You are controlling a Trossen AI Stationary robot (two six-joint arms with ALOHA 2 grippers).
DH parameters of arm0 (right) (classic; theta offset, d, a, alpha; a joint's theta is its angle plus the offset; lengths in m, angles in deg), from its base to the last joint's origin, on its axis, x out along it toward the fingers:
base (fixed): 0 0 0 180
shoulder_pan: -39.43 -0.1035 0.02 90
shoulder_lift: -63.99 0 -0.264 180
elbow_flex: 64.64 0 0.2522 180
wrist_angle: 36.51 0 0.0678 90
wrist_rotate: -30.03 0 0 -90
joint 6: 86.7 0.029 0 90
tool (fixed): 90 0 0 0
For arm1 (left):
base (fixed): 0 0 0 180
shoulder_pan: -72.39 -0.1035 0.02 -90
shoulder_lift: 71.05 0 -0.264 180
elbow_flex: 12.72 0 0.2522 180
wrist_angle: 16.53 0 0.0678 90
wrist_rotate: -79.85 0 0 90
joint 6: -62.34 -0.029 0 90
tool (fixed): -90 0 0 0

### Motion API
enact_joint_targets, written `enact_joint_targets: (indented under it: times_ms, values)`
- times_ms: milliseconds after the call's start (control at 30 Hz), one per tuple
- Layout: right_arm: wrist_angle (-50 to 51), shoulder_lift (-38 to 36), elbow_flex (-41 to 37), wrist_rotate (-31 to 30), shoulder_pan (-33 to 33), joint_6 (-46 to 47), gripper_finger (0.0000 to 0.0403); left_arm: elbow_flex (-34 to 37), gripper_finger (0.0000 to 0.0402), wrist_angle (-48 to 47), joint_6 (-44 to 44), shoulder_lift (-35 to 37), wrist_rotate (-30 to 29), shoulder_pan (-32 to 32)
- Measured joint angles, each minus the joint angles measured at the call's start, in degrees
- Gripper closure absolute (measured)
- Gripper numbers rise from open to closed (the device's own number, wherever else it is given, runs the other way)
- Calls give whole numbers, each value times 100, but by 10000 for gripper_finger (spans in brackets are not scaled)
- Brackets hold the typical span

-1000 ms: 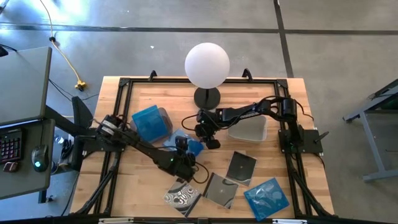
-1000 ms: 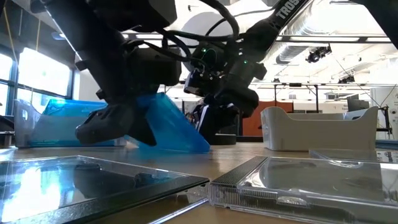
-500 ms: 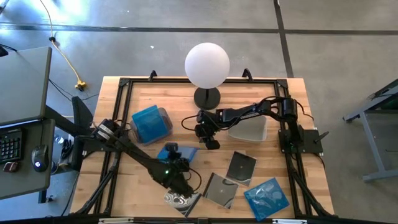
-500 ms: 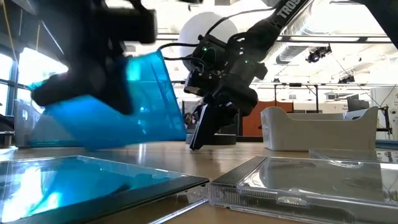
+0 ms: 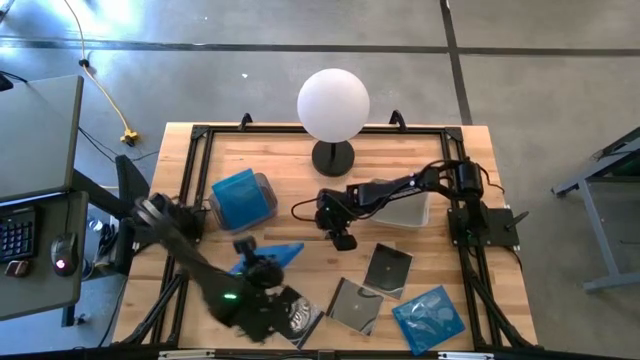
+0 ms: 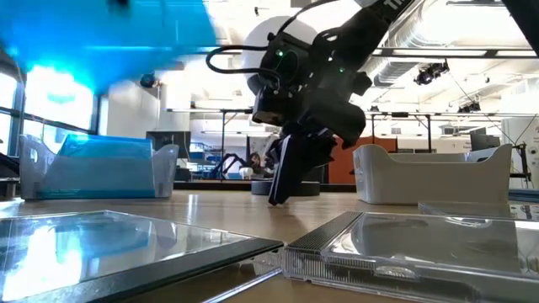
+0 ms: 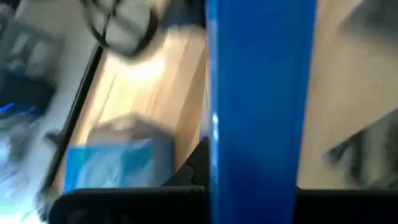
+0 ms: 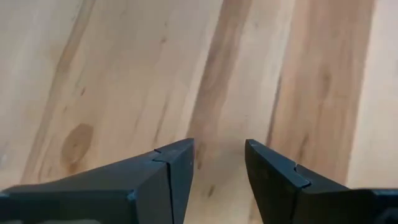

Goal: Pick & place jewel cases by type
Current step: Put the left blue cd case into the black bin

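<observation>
Wooden desk: grey tub at its left rear already holds a blue jewel case. Left gripper, nearer that tub, is pinching another blue jewel case, lifted edge-on over the desk's left front; the tub lies rearward and left. Right gripper, fingers spread and empty, hangs low over bare wood at centre, the dark cases lying front-right of it.

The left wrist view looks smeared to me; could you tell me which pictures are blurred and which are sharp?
Left wrist view: motion-blurred, the held blue jewel case a vertical streak. Low view: that case smears across the top. High view: left gripper soft. Right wrist view: crisp on the right gripper.
</observation>
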Motion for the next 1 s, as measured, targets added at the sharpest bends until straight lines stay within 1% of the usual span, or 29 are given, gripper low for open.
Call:
enact_joint_targets:
  times_ms: [67, 133, 200, 267, 333, 367, 433, 500, 567, 667, 733, 767, 800, 867, 1000]
  values:
    - [-9, 0, 2, -16, -58, -4, 265, 51, 397, 46, 130, 344, -403, 183]
    - [-29, -2, 2, -14, -118, -6, 265, 177, 397, -1, 163, 658, -646, 384]
    - [-54, -2, 2, -3, -157, 5, 265, 273, 396, 63, 215, 946, -1058, 458]
    - [-63, -1, 2, 7, -192, -3, 265, 593, 396, 22, 128, 1343, -1379, 672]
    - [-82, -2, 2, 31, -215, -10, 265, 898, 396, 44, 112, 1772, -1788, 739]
    - [-101, -1, 1, 39, -224, -7, 265, 1121, 396, 42, 119, 1994, -1938, 709]
    - [-199, -1, -3, 85, -241, 29, 265, 1674, 396, 28, 237, 2459, -2054, 696]
    - [-293, 0, -3, 97, -292, 29, 265, 2319, 396, 28, 636, 2944, -2173, 594]
    - [-437, 0, -3, 98, -350, 29, 265, 3024, 396, 4, 1174, 3380, -2181, 341]
    - [-706, 0, 0, 90, -440, 11, 265, 4173, 396, 143, 2319, 3954, -2209, 27]
    - [-809, 0, 0, 85, -497, -94, 265, 4847, 396, 538, 3055, 4320, -2535, -207]
    - [-852, 0, 0, 83, -519, -139, 265, 5140, 396, 790, 3262, 4461, -2689, -311]
    - [-907, 0, 0, 80, -543, -169, 265, 5429, 396, 1050, 3373, 4584, -2766, -395]
    - [-995, 0, 0, 74, -582, -215, 265, 5894, 396, 1533, 3432, 4779, -2705, -530]
    - [-1015, 0, 2, 72, -615, -221, 265, 6597, 396, 2669, 3436, 5098, -2662, -773]
